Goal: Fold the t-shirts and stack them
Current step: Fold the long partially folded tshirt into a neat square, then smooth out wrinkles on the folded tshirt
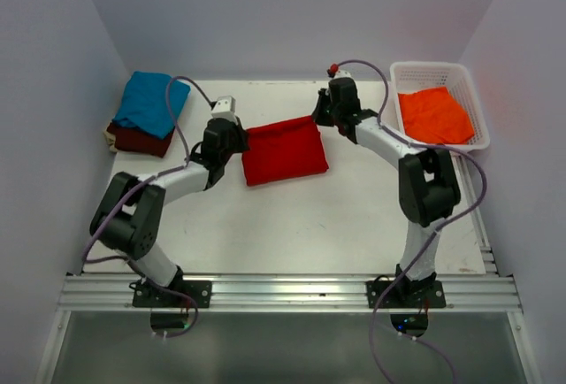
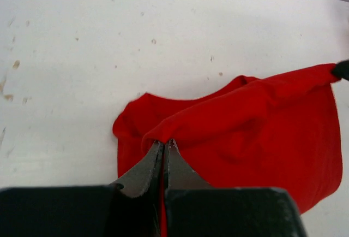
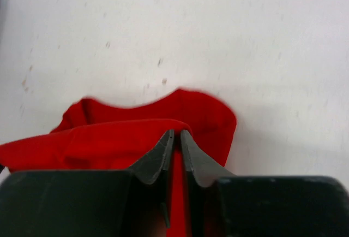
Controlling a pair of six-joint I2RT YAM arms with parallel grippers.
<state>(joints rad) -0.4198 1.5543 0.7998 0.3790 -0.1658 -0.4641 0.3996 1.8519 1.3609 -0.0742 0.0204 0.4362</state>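
Red t-shirt (image 1: 285, 152): lies folded on the white desk (image 1: 292, 225), roughly a rectangle, with its long edges running left to right. It is taken as the reference for all positions below.

Left jaws: clenched on the red t-shirt at its far-left corner. In the left wrist view a fold of the top layer is pinched right at the tips, and the cloth edge runs raised and taut from there toward the other corner. The left arm (image 1: 181, 180) reaches in from the near-left of the shirt.

Right jaws: clenched on the red t-shirt at its far-right corner. In the right wrist view red cloth is seen between the two tips and under them. The right arm (image 1: 389, 141) reaches in from the right of the shirt.

Teal t-shirt (image 1: 152, 101): well to the far-left of the red t-shirt, lying folded on top of the maroon t-shirt (image 1: 140, 141), whose near edge shows beneath it.

Orange t-shirt (image 1: 433, 114): to the far-right of the red t-shirt, lying inside the white lattice basket (image 1: 429, 69).

Small brown specks (image 2: 154, 41) are noted on the desk surface beyond the red t-shirt.
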